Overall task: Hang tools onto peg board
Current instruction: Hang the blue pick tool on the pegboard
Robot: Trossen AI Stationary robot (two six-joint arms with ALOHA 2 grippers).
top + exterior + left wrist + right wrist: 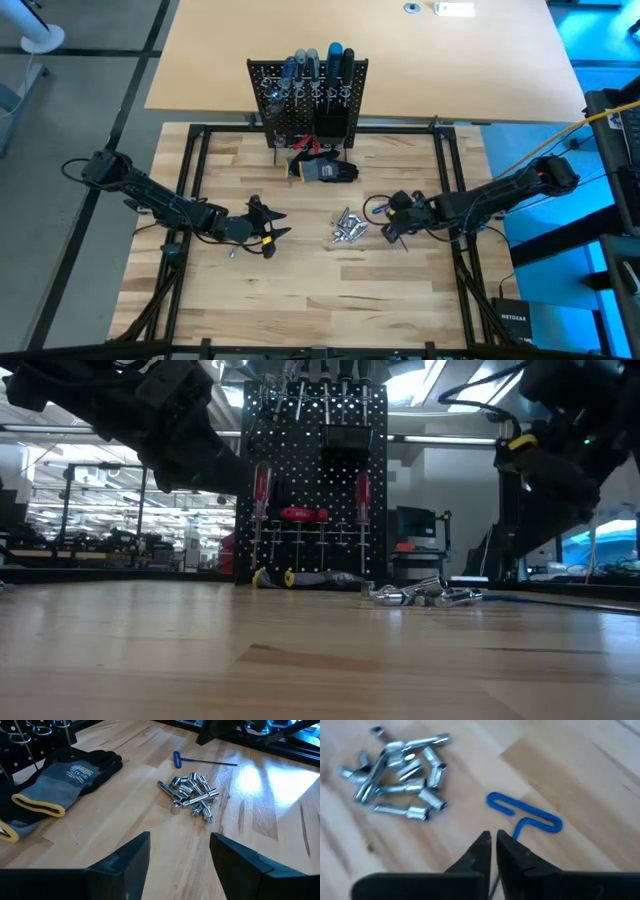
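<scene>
Just ahead of right gripper (493,838), fingers nearly closed, empty: blue-handled T-key (526,815), thin shaft; shiny metal pieces (400,772) beside.

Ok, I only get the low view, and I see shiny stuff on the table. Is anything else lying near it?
Observer: Yes, a key with a blue handle lies beside the shiny metal pieces, just in front of the right gripper.
Operator: Where's the other claw?
Observer: The left gripper is on the other side of the pile, open and empty, pointing at it.
Operator: And the yellow bit under the board?
Observer: That's the yellow cuff of a grey and black glove lying at the foot of the peg board.
</scene>
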